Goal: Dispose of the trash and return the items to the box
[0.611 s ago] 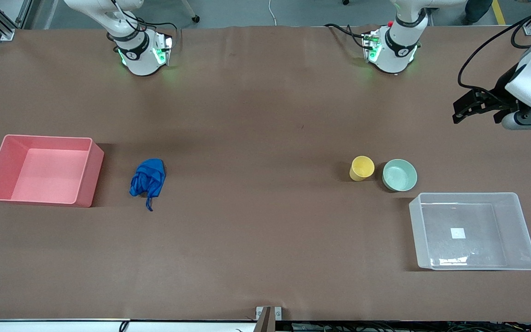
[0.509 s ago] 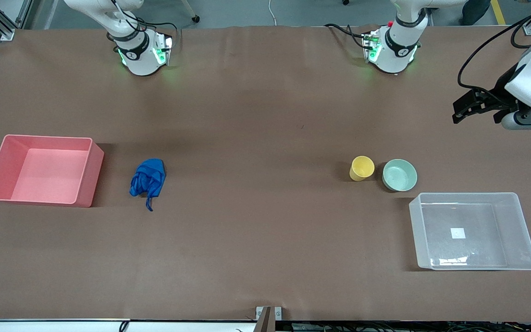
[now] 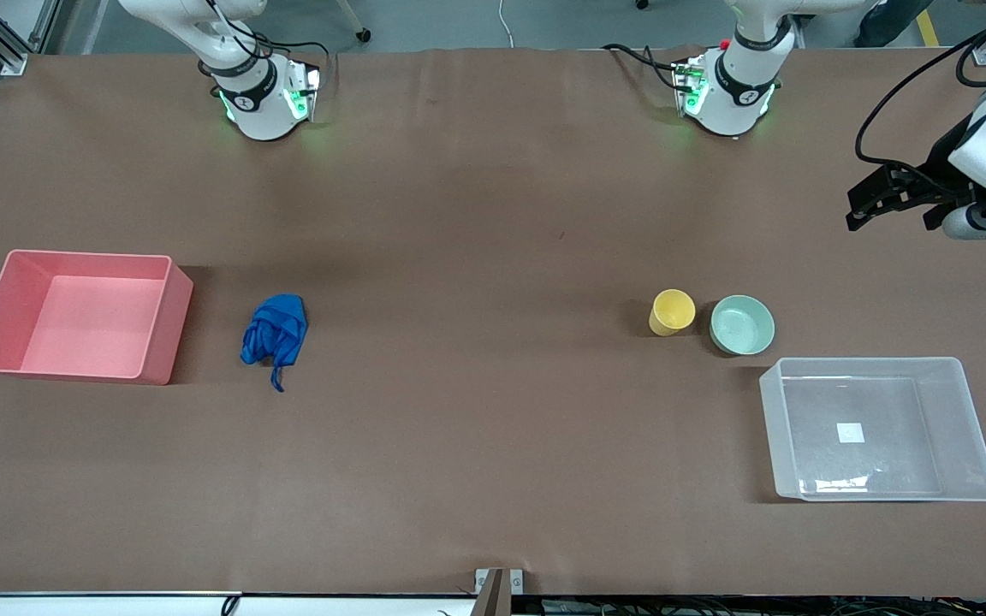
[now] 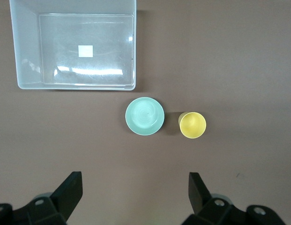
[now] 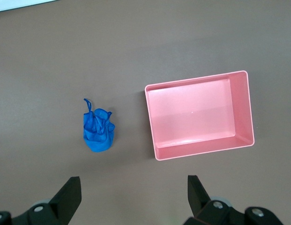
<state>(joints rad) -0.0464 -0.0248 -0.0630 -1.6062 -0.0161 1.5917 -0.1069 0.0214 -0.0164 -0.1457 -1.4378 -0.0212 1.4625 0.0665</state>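
Nearest the front camera sits the box (image 3: 878, 428), a clear tub at my left arm's end of the table, nothing in it but a white square mark on its base. A little farther from the camera, just beside its corner, stands the mint-green bowl (image 3: 742, 324), and the yellow cup (image 3: 672, 311) stands close by it on the side toward my right arm's end; the two are apart, both upright with mouths open upward. Toward my right arm's end, the blue trash (image 3: 274, 336) lies crumpled on the table (image 3: 493, 214), its strand trailing toward the camera, near the pink bin (image 3: 80, 315) but not touching it. My left gripper (image 4: 135, 191) hangs high over the table's edge at my left arm's end, jaws spread wide, holding nothing. My right gripper (image 5: 134, 194) hovers above the trash and pink bin, its jaws likewise spread and empty.
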